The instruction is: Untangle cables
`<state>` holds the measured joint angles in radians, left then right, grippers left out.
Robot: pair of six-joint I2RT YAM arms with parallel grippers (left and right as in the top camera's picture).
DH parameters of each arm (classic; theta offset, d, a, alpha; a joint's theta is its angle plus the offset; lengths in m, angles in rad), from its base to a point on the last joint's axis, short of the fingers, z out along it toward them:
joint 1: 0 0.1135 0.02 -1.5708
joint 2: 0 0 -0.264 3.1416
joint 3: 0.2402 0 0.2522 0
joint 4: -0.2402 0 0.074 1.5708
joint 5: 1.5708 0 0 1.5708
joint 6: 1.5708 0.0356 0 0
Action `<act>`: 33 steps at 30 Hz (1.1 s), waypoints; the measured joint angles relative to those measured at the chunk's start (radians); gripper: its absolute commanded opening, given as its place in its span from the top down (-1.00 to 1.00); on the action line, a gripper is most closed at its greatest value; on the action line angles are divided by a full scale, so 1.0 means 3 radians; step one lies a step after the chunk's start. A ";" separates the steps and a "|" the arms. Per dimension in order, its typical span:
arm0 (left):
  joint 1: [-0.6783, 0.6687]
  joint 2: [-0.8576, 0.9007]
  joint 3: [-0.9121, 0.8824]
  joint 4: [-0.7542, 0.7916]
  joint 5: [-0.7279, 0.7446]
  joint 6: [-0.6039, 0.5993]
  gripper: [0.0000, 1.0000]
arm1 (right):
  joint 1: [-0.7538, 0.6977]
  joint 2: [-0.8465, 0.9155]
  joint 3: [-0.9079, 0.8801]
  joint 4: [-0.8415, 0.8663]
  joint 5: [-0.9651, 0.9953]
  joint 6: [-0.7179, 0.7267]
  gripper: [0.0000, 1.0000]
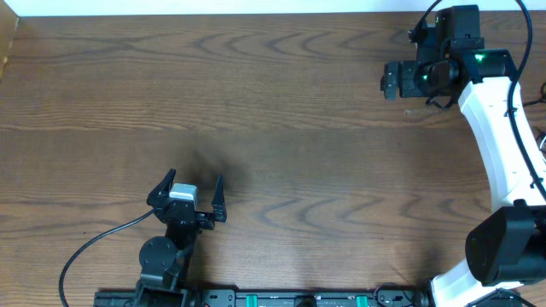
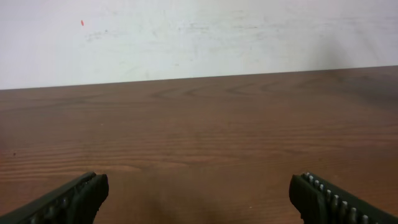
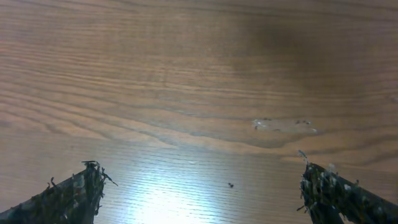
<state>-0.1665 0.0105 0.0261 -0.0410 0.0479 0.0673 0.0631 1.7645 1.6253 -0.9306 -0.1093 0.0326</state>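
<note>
The cables are in view; the overhead view shows them over the wooden table (image 1: 281,128). My left gripper (image 1: 195,177) is raised near the front left of the table, open, and the left wrist view shows only bare wood between its fingers (image 2: 81,196). Over the far right of the table, my right gripper (image 1: 388,80) points left. It is open too, with bare wood between its worn fingertips (image 3: 84,186).
A pale smear (image 3: 285,125) marks the wood ahead of the right gripper. The left arm's own thin black cable (image 1: 90,249) loops off the front left. A black rail (image 1: 256,298) runs along the front edge. A white wall (image 2: 199,37) rises behind the far edge.
</note>
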 measured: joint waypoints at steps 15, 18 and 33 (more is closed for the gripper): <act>-0.0001 0.0000 0.0000 -0.0001 0.0000 -0.0001 -0.95 | 0.0000 -0.0701 -0.0874 0.0867 0.0142 0.0000 -0.99; 0.0000 0.0000 0.0000 0.0000 0.0001 0.0000 -0.95 | 0.0000 -0.1033 -0.1498 0.1403 0.0141 -0.0001 -0.99; 0.0000 0.0000 0.0000 -0.0001 0.0009 0.0001 -0.95 | 0.0000 -0.2239 -0.4063 0.4163 -0.0062 0.0114 -0.98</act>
<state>-0.1665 0.0105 0.0261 -0.0414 0.0505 0.0677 0.0631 1.0927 0.4065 0.3183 -0.1280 0.0669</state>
